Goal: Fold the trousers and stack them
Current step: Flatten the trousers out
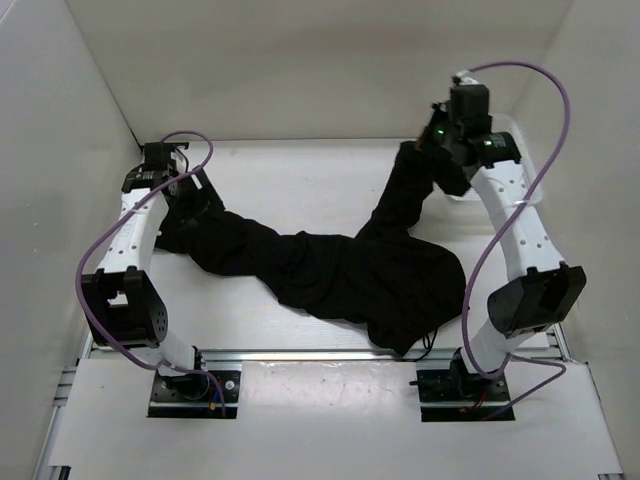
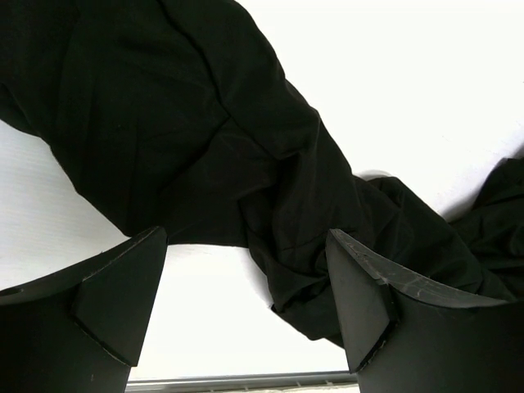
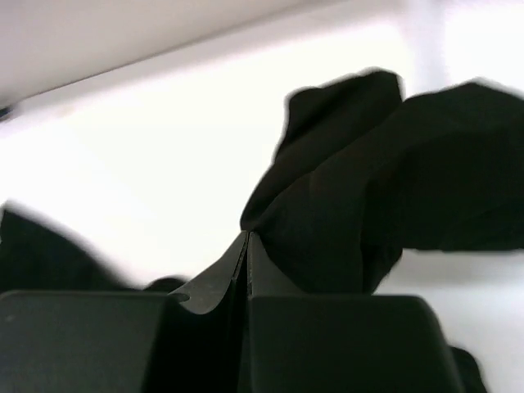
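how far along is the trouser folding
Nothing is folded yet: the trousers lie crumpled and spread across the table. In hand: the right gripper is shut on one leg, holding it up; the left gripper hangs open over the other leg. Left: every fold and the stacking.

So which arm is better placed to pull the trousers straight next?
Probably right: the right gripper is shut on the trousers, while the left gripper hangs open above them, gripping nothing.

trousers (image 3: 368, 196) blurred in right wrist view, cropped in left wrist view
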### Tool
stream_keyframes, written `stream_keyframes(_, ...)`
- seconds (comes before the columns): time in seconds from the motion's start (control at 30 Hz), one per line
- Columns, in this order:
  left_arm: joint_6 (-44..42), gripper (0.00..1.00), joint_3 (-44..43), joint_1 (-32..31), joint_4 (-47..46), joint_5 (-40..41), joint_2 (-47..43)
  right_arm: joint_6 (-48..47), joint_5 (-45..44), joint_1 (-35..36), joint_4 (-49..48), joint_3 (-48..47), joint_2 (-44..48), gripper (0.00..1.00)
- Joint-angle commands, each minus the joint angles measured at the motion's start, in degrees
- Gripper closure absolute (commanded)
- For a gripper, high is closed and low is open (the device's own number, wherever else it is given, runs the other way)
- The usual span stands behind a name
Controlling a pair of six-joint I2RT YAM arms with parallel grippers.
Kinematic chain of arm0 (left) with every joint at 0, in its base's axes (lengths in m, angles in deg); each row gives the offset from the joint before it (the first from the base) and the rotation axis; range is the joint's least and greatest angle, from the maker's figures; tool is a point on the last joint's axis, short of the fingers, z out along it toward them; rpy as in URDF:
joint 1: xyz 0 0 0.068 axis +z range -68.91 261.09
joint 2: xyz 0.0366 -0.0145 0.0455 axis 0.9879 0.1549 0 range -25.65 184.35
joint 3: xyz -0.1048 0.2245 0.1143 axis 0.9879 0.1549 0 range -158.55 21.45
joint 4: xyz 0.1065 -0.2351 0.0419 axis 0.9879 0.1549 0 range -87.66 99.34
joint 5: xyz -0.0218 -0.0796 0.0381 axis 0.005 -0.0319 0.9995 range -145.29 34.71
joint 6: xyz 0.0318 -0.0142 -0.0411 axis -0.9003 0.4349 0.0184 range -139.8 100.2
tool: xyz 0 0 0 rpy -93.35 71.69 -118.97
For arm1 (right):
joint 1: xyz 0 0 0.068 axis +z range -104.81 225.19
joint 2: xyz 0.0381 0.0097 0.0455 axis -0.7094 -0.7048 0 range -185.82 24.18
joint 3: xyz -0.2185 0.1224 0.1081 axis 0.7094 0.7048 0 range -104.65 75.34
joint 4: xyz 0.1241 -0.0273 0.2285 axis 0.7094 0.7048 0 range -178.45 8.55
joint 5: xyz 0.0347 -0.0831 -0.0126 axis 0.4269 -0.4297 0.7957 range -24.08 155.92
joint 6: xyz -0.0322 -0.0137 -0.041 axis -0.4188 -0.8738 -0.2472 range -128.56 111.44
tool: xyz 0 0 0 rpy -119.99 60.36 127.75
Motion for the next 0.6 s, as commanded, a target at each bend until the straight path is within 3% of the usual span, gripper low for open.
stream_keyframes(0.0,-1.39,0.10,-3.16,-0.23,2.32,2.48,-3.03,-3.41,-3.85,9.00,2.24,-8.70,1.41,1.00)
stream_keyframes(0.13,-1.91,0.10,-3.95,3.44,3.02,1.36,-4.87,-3.94,-3.33,18.50,4.09,-19.59,-5.25,1.00)
stream_keyframes(0.2,-2.71,0.10,-3.95,4.95,3.90,0.73,-5.40,-3.94,-1.40,20.01,4.09,-23.20,-9.21,1.00)
stream_keyframes(0.27,-3.24,0.10,-3.95,6.01,4.78,0.73,-5.93,-3.94,5.87,20.01,4.88,-31.28,-17.29,1.00)
stream_keyframes(0.3,-3.24,0.10,-3.95,6.97,4.78,0.73,-5.93,-3.94,9.90,20.01,9.15,-36.27,-21.06,0.58)
stream_keyframes(0.33,-2.72,0.10,-3.95,6.98,4.78,0.73,-6.63,-3.94,12.82,19.23,13.63,-43.02,-29.97,0.33)
stream_keyframes(0.37,-2.71,0.10,-3.95,7.85,4.78,0.73,-7.42,-3.94,14.59,18.27,18.20,-56.57,-33.80,0.22)
stream_keyframes(0.4,-2.71,0.10,-3.95,7.85,4.78,0.73,-7.43,-3.94,15.47,17.65,23.64,-59.93,-36.10,0.03)
stream_keyframes(0.43,-2.71,0.10,-3.95,8.38,5.30,0.73,-8.04,-3.94,13.22,17.64,24.39,-59.96,-35.69,0.00)
stream_keyframes(0.5,-2.71,0.09,-3.42,8.38,5.31,2.13,-8.57,-4.56,7.17,17.64,19.17,-44.57,-25.39,0.00)
stream_keyframes(0.53,-2.71,0.09,-3.42,8.38,5.31,2.66,-8.57,-4.56,4.09,17.64,15.64,-36.75,-20.70,0.00)
stream_keyframes(0.57,-2.71,0.10,-2.55,8.38,5.31,3.27,-8.57,-4.04,1.62,16.94,11.95,-21.36,-15.79,0.00)
